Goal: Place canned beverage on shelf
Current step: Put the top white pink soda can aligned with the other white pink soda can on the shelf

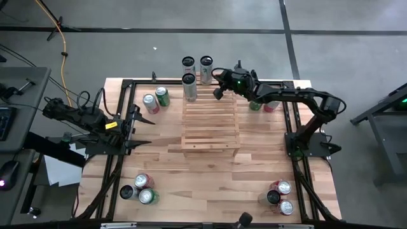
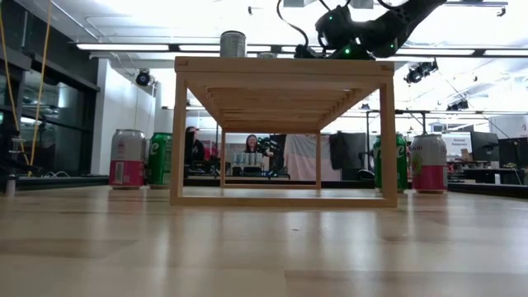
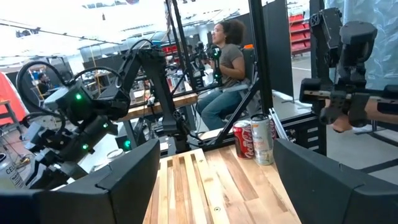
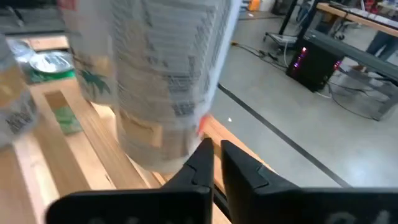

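The right gripper point(image 1: 218, 81) reaches over the far edge of the table, beside the far right corner of the shelf point(image 1: 210, 127). Its two dark fingers point(image 4: 205, 163) are pressed together with nothing between them. A tall silver can point(image 4: 163, 74) stands just in front of the fingertips, close to them but not gripped.

The left gripper point(image 1: 141, 126) waits high at the left side of the table, its jaws spread apart and holding nothing.

The shelf, a flat-topped rack of pale wood slats, stands in the middle of the wooden tabletop point(image 1: 210, 178). Three tall silver cans point(image 1: 197, 67) stand at its far end; from table height one silver can point(image 2: 233, 44) shows on the top.

Other cans sit in clusters on the table: a pink can point(image 1: 150, 103) and a green can point(image 1: 163, 96) at far left, a pair at far right point(image 1: 264, 105), three at near left point(image 1: 138, 187) and three at near right point(image 1: 280, 196).

Beyond the table lies a grey floor, with desks and equipment. A seated person point(image 3: 225, 68) shows in the room behind.
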Tool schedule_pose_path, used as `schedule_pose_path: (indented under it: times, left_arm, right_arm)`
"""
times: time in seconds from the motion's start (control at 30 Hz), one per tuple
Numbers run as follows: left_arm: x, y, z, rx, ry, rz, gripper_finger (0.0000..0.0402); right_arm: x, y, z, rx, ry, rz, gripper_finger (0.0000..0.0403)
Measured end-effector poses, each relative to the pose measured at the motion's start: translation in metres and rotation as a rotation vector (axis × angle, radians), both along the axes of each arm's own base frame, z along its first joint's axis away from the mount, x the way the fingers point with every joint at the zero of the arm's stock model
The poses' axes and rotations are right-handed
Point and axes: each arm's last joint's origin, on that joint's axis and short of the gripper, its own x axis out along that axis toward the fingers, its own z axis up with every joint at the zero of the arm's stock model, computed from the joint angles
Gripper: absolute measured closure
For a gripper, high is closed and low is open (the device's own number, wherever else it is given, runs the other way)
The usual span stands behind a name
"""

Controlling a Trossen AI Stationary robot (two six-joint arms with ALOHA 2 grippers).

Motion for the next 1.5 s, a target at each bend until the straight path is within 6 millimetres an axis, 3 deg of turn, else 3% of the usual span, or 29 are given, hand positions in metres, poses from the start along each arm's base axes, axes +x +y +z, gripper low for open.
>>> schedule_pose_path:
  times: [1.5]
  left_arm:
    - [0.0,0.0,0.001,-0.001,-0.006,0.0,0.0096]
  right_arm:
    - [0.004,-0.002,0.012,-0.002,-0.164,0.107,0.0403]
